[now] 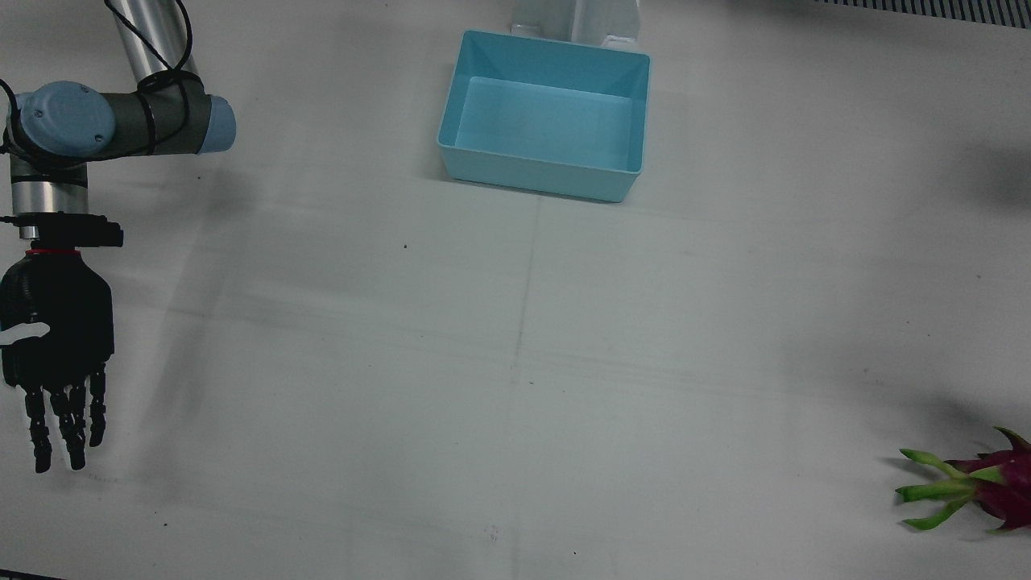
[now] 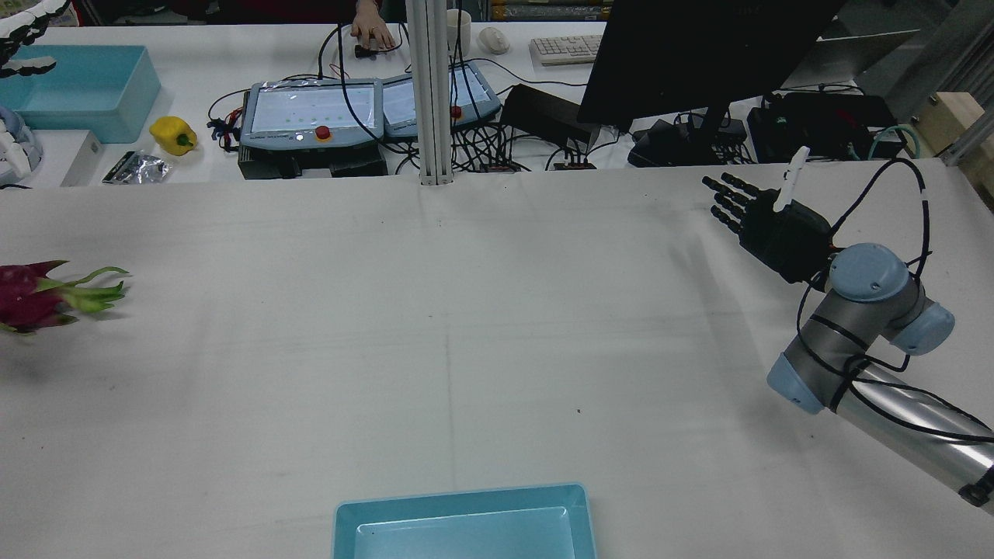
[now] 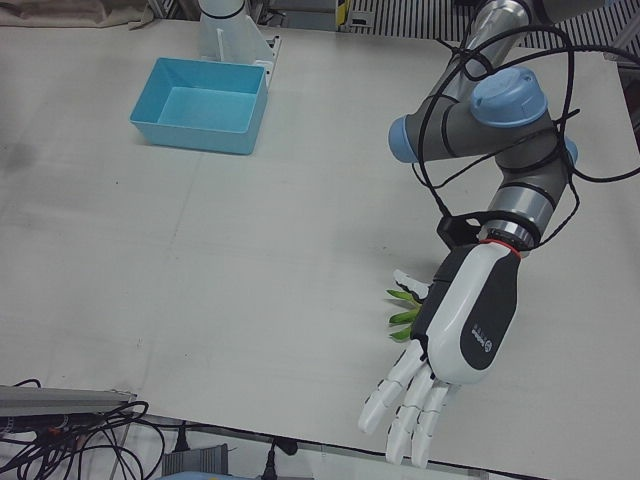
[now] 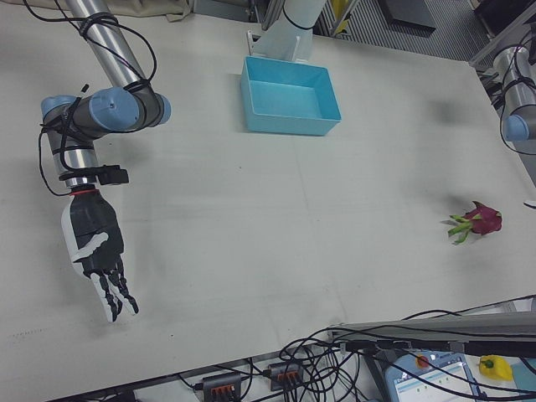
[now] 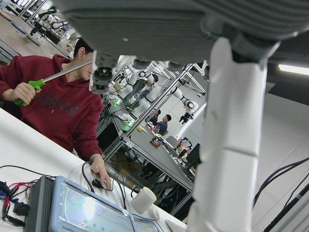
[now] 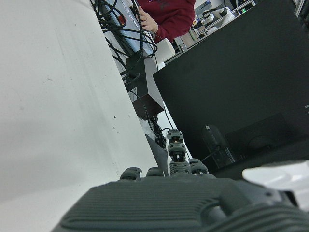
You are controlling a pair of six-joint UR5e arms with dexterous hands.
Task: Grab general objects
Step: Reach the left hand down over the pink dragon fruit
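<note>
A magenta dragon fruit (image 1: pixel 979 483) with green leaf tips lies on the white table near its front edge, on my left arm's side; it also shows in the rear view (image 2: pixel 39 299) and the right-front view (image 4: pixel 479 221). My white left hand (image 3: pixel 455 335) is open, fingers spread, and hovers off to the side of the fruit, hiding all but its green tips (image 3: pixel 404 305). My black right hand (image 1: pixel 56 354) is open, fingers straight, above the table's far opposite side, and holds nothing; it also shows in the rear view (image 2: pixel 765 221) and the right-front view (image 4: pixel 94 251).
An empty light-blue bin (image 1: pixel 540 173) stands at the table's edge between the arm pedestals, also in the rear view (image 2: pixel 466 497). Beyond the far edge are teach pendants (image 2: pixel 311 116), a black monitor (image 2: pixel 699 62), cables and a yellow pepper (image 2: pixel 175 133).
</note>
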